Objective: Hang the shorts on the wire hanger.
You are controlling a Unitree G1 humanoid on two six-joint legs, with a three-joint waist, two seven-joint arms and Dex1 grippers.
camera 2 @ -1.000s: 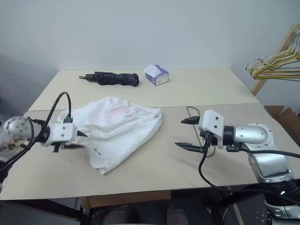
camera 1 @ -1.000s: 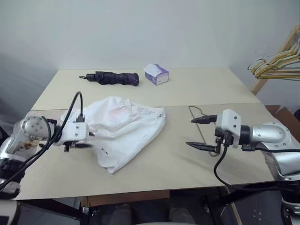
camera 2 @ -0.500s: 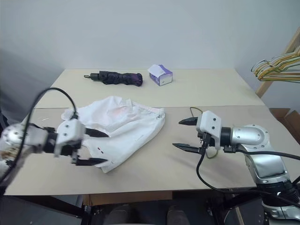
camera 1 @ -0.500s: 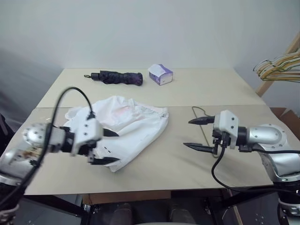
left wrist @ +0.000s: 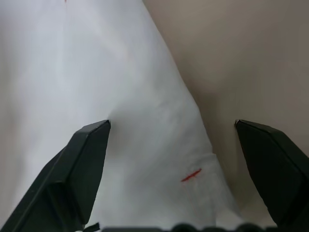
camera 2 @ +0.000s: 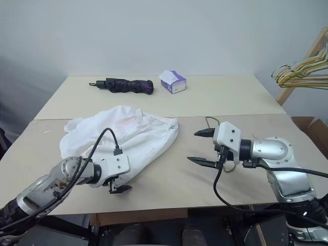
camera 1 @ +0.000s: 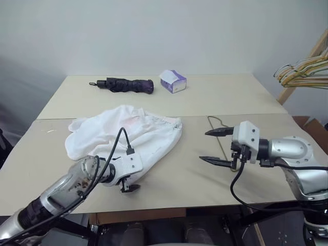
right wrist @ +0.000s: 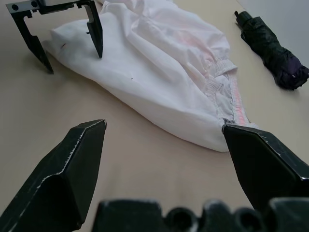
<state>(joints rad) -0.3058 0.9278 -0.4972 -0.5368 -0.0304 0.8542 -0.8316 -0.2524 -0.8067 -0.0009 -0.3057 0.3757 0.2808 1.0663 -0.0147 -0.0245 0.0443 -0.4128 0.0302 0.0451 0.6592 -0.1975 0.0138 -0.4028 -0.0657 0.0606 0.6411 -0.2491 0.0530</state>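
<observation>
Your left gripper [camera 1: 129,183] hangs over the near corner of the shorts [camera 1: 130,138], jaws spread wide and holding nothing; in the left wrist view one black finger [left wrist: 79,164] stands over the white cloth and the other over bare table [camera 1: 169,189] just past the hem, so the edge of the leg with its small red mark [left wrist: 191,175] lies between them. That is the relation your next move turns on: the cloth is straight below this gripper, and a short descent would probably bring the hem into the jaws. The shorts lie crumpled on the left half of the table, their long axis running from this near corner away and rightward to the gathered waistband [right wrist: 223,87]. Your right gripper [camera 1: 211,146] is also fully open and empty, held above the table well to the right of the shorts, pointing across toward them. The wire hanger [camera 1: 218,134] lies flat on the table partly behind that gripper, so your right arm is clearly the nearer one to it, and your left the nearer to the shorts. By count: one pair of shorts, one grey wire hanger on the table, one folded dark umbrella [camera 1: 123,85] and one small tissue box [camera 1: 172,81] at the far edge, and a bunch of yellow and green hangers [camera 1: 303,70] on a wooden stand at the far right, too bunched to number.
</observation>
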